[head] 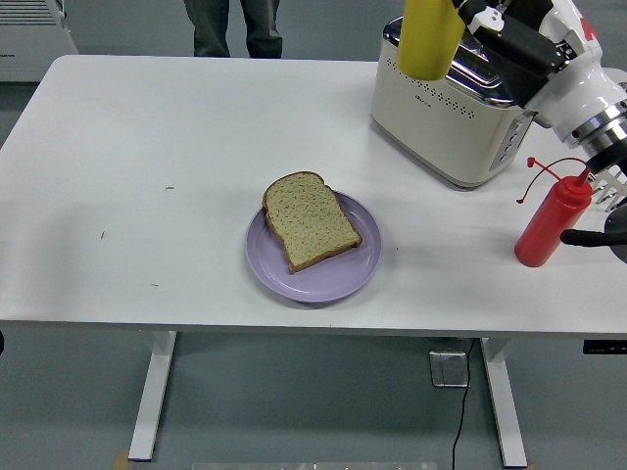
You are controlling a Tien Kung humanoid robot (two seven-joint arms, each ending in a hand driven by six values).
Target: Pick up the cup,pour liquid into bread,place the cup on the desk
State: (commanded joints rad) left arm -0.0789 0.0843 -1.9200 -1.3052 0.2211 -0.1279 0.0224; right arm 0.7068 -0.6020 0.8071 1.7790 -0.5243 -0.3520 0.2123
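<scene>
Across most of the frame I see one white desk (147,147), its near edge running along the lower part of the picture. On it, at upper right, stands one cream and chrome toaster (456,108) with two slots. At the centre lies one lilac plate (318,279), and on that plate rests a single slice of bread (309,220), flat, crust toward the upper left. Toward the right edge stands one red squeeze bottle (551,225), upright, its thin red nozzle cap hanging off to the left.

My right arm (578,83), white-shelled with black parts, reaches in from the right edge to the top of the frame. At its end the right hand (480,20) is closed around one yellow cup (431,37), which hangs in the air in front of the toaster's upper left corner, well apart from the bread; its top runs out of the frame. I cannot make out the single fingers.

At the top edge, beyond the desk, I count one person's legs (235,27) in dark trousers, standing.
</scene>
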